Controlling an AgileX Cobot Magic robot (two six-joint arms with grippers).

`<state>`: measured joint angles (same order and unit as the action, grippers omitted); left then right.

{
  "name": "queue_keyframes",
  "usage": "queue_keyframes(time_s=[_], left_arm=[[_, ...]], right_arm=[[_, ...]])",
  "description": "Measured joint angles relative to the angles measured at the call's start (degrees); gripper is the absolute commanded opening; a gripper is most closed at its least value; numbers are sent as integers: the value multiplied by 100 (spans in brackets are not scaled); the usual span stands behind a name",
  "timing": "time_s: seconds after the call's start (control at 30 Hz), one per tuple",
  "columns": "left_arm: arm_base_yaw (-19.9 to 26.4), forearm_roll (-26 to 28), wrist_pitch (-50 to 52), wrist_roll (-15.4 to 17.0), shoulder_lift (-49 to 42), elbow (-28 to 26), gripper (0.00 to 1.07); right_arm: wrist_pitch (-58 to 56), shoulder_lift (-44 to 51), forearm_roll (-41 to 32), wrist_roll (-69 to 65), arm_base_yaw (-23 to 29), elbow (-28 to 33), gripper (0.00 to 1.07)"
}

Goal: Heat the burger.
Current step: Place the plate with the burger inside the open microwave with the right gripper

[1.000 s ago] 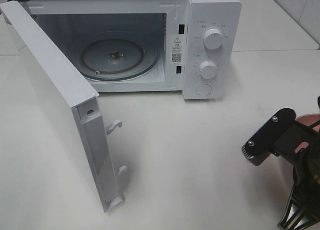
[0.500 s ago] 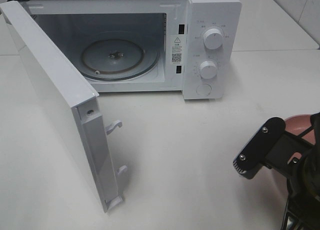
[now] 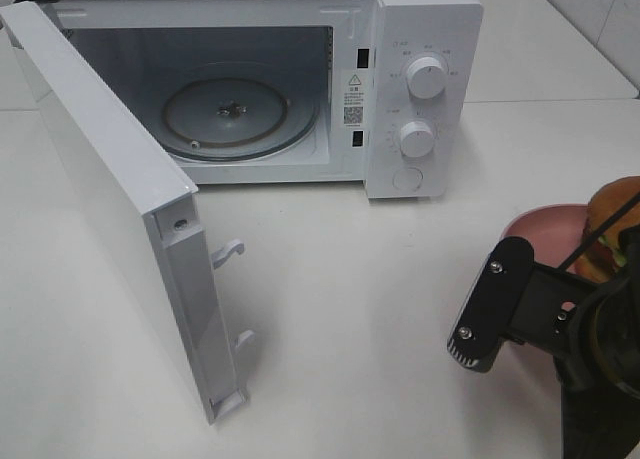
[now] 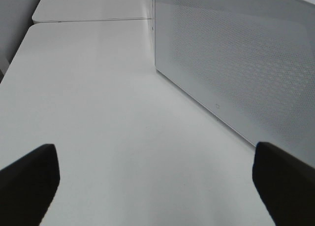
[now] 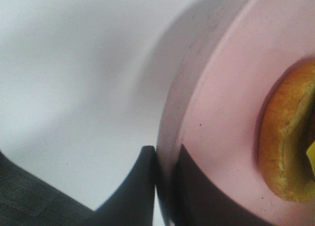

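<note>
Burger (image 3: 612, 214) on pink plate (image 3: 536, 228) (R jaws pinch rim, L jaws wide).

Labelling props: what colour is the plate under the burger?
Pink; the plate shows best in the right wrist view.

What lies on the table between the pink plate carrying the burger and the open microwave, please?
Only bare white tabletop; the exterior high view shows nothing between the pink plate under the burger and the microwave.
</note>
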<state>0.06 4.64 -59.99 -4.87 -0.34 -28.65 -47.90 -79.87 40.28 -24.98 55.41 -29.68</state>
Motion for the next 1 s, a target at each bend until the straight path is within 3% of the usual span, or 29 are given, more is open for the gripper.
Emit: queue_keyframes(time_s=[0.47,1.0], left_arm=[[0,0,0,0,0,0,100],[0,0,0,0,0,0,100]], right_arm=[[762,0,218,1513,0,17,3],[1278,0,888,2000,0,34,3]])
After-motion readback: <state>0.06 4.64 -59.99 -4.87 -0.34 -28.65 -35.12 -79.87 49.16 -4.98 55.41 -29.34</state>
